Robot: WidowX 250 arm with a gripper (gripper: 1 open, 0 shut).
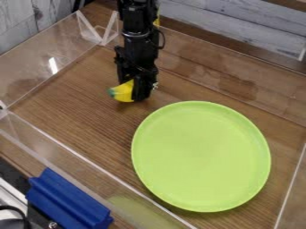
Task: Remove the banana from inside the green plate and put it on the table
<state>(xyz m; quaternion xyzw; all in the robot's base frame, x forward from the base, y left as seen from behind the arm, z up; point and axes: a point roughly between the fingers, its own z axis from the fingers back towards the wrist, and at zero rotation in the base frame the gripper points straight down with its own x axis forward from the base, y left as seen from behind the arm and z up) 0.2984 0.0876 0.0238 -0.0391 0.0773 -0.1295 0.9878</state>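
The small yellow banana [122,90] with a green tip lies on the brown wood table [84,125], to the upper left of the green plate [201,155] and clear of its rim. My black gripper [135,88] comes straight down onto the banana. Its fingers [145,87] stand at the banana's right end, shut on it, and the left end pokes out past them. The plate is bare, with nothing inside it.
Clear acrylic walls [42,67] ring the table. A blue block [66,204] sits at the near left corner, outside the front wall. A clear stand [96,31] is at the back left, behind the arm.
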